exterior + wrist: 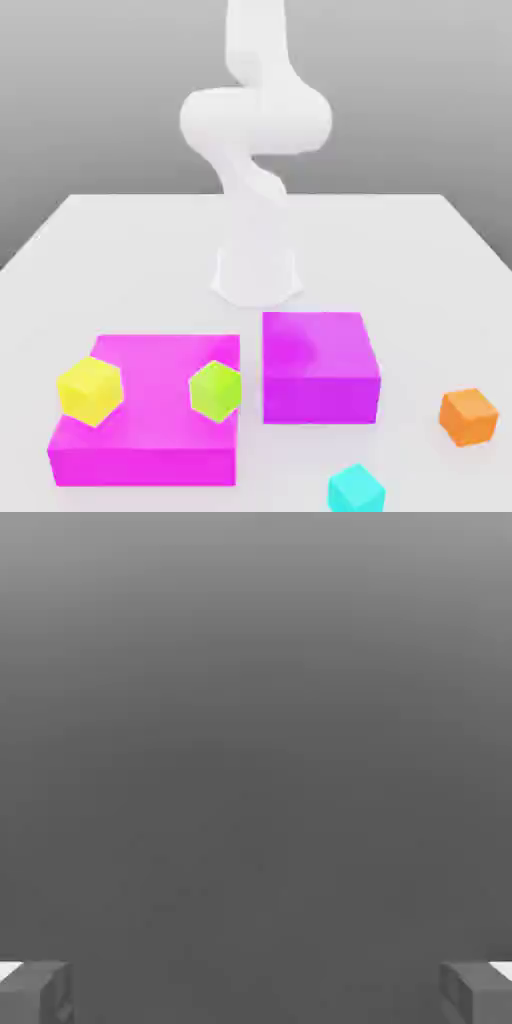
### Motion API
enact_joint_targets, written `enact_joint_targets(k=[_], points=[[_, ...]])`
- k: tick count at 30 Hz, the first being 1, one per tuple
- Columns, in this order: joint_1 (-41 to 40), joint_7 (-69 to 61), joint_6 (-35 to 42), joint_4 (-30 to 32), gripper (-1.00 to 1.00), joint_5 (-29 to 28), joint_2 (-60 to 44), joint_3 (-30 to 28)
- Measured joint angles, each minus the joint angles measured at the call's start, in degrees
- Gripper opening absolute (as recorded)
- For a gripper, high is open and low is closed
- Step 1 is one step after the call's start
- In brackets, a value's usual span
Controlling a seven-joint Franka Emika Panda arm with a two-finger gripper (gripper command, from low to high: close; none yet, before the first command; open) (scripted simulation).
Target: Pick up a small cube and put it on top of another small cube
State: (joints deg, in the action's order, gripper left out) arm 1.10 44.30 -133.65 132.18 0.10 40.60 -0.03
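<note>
On white table [120, 230], exterior view: small cyan cube [356, 489] at near edge, bare tabletop, well apart from orange cube [468, 416]. Yellow cube [90, 390] and green cube [215, 390] atop wide magenta block [150, 440]; second magenta block [320, 368] beside. No readable markings. Hand view: gripper [256, 992] fingertips [35, 992] spread wide, nothing held.

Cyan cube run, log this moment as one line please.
claw: open, empty | cyan cube: on table, untouched | orange cube: on table | yellow cube, green cube: on pink block | stacking: not started
</note>
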Motion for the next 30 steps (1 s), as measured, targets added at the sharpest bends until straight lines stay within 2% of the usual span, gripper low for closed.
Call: enact_joint_targets(k=[18, 30], points=[[6.49, -10.93, -13.48, 2.90, 0.00, 0.48, -37.75, 1.54], [9.16, -14.51, -24.27, 3.50, 0.00, -2.53, -62.69, 2.46]])
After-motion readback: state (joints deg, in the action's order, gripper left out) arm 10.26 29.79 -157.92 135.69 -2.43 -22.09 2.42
